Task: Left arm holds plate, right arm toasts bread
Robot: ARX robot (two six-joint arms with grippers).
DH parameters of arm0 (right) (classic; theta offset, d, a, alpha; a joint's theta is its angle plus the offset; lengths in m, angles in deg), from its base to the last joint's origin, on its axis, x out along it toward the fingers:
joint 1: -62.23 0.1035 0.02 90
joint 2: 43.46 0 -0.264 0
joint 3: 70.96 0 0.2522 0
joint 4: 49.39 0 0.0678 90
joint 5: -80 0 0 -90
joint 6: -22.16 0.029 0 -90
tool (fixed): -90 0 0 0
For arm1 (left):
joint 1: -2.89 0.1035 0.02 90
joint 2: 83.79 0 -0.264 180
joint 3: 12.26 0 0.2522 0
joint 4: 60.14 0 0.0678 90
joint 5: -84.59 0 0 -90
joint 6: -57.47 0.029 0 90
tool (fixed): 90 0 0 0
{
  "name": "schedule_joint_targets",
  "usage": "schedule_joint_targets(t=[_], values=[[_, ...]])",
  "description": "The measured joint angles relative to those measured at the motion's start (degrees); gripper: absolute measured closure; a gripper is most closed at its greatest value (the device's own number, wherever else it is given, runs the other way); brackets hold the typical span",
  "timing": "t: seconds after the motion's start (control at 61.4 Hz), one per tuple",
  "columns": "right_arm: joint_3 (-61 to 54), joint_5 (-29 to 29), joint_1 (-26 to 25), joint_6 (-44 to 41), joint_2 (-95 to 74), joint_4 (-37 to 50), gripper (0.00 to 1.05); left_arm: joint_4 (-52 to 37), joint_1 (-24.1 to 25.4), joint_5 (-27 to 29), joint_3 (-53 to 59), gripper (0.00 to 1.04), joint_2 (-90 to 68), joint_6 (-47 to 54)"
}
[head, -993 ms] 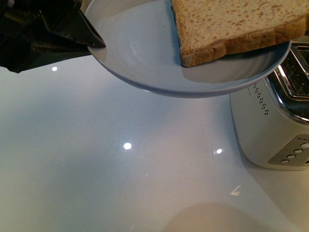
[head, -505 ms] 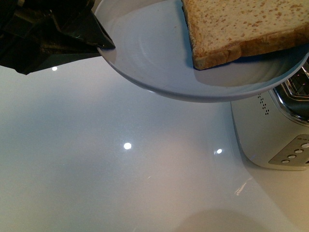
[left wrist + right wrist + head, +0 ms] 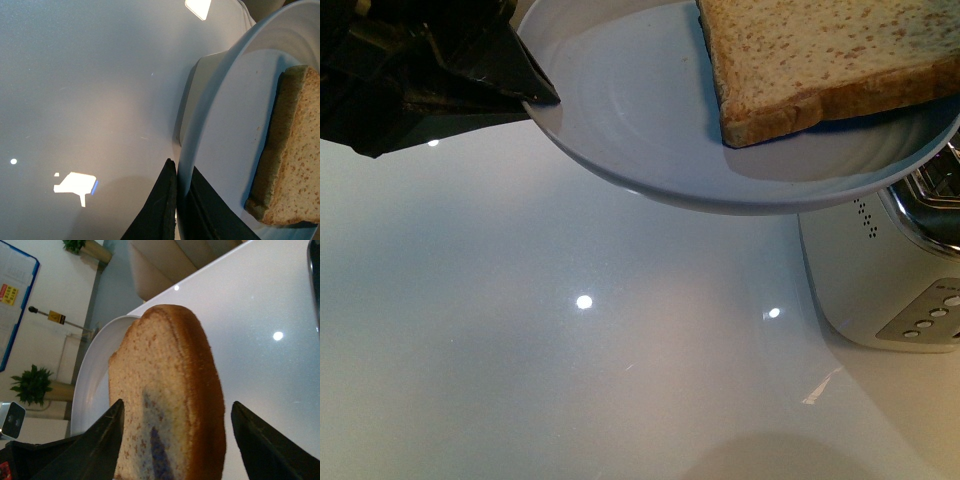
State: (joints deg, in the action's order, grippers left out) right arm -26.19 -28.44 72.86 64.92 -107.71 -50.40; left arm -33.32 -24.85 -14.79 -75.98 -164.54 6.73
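A white glossy table (image 3: 570, 350) seen from the robot's chest. One pale blue-grey plate (image 3: 650, 120) hangs in the air above it, slightly tilted, at the far right of the scene. The left tool (image 3: 535, 95) – black and wedge-shaped – pinches the plate's left rim, one finger above and one below, as the left wrist view shows.

One slice of bread (image 3: 820, 60) lies flat on the right half of the plate, tan and speckled with a darker crust. One white toaster (image 3: 880, 270) stands on the table at the right, just below and beyond the plate's right edge; its chrome slots peek out under the rim.

The right tool (image 3: 177, 407) appears only in its own wrist view. It is spread wide, one finger on each side of the slice, not pressed onto it. The slice lies straight ahead of this tool, its long axis running away from it and its rounded top at the far end – so the fingers bracket its narrow width. The right arm is the one placed to take the bread, and a grip looks like the next step.

Counted: two tools, one plate, one slice, one toaster.
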Motion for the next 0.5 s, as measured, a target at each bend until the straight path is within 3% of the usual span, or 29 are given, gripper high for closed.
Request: schedule_joint_targets(t=[0.293,0.358,0.505], values=[[0.11,-0.96,-0.17,0.81,0.72,-0.39,0.95,0.0,0.04,-0.17,0.0,1.02,0.0,-0.15],[0.37,-1.42,-0.81,1.01,1.62,-1.16,1.01,0.0,0.07,-0.28,0.0,1.02,0.02,-0.15],[2.89,-0.48,-3.3,-0.28,4.11,-4.37,1.01,-0.02,0.07,-0.28,0.0,1.02,0.02,-0.17]])
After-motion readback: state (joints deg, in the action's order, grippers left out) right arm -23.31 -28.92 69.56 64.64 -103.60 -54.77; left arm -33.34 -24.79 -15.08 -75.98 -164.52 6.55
